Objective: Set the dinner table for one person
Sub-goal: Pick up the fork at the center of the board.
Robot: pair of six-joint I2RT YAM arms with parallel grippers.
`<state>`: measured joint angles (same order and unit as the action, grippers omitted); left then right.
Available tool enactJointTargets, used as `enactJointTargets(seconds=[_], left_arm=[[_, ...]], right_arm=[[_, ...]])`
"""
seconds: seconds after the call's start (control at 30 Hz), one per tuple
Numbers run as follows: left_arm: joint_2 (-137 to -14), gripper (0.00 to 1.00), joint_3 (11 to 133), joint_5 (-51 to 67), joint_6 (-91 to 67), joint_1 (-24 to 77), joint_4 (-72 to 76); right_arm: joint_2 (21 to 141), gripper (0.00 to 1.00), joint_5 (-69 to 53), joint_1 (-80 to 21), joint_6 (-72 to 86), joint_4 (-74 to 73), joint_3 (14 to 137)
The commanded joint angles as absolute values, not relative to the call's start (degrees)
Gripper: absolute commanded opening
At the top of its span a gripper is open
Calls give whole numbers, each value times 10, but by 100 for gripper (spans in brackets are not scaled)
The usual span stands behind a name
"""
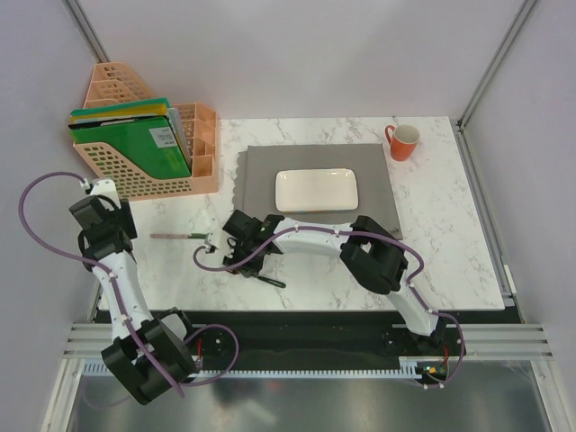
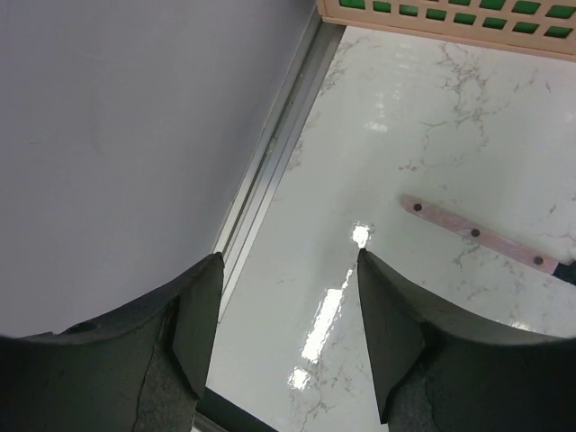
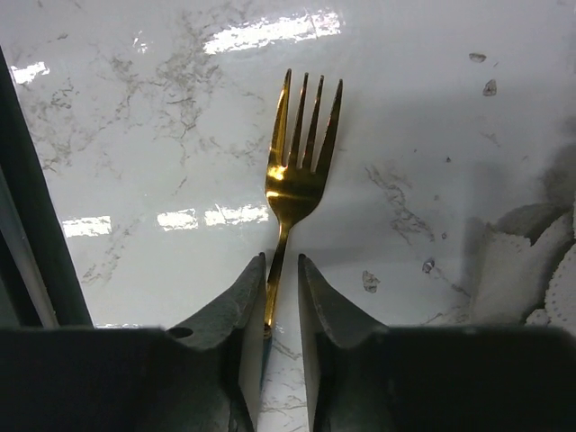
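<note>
Fork [image 3: 294, 175] looks thin, stiff, light, slick on the glossy surface [image 3: 126, 153]; take its slim neck, which the right fingers [image 3: 236, 315] straddle narrowly, not yet pinching. Left fingers [image 2: 193, 315] spread, empty.

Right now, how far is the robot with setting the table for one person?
Done: the white plate lies on the grey placemat, and an orange mug stands on the dinner table beside it. In hand: the right tool straddles the handle of the gold fork, not clamped yet. To do: placing the fork, then the pink-handled utensil; the left tool is open, empty.
</note>
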<state>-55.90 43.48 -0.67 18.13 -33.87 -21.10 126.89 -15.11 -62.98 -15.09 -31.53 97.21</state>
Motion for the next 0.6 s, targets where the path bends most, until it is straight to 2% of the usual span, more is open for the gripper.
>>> enactJointTargets(seconds=[0.0, 0.03, 0.1, 0.33, 0.57], left_arm=[[-568, 68, 454, -13, 163, -353, -185], [-567, 68, 454, -6, 165, -354, -185], [-567, 68, 450, -4, 167, -354, -185], [-574, 68, 442, 13, 168, -355, -177], [-575, 67, 409, 11, 172, -355, -159]], right_arm=[[1283, 26, -159, -629, -142, -320, 964], [1283, 15, -161, -628, -142, -320, 963], [1287, 0, -163, -629, -139, -321, 962], [1274, 0, -163, -629, -135, -321, 958], [1209, 0, -148, -629, -112, -314, 962]])
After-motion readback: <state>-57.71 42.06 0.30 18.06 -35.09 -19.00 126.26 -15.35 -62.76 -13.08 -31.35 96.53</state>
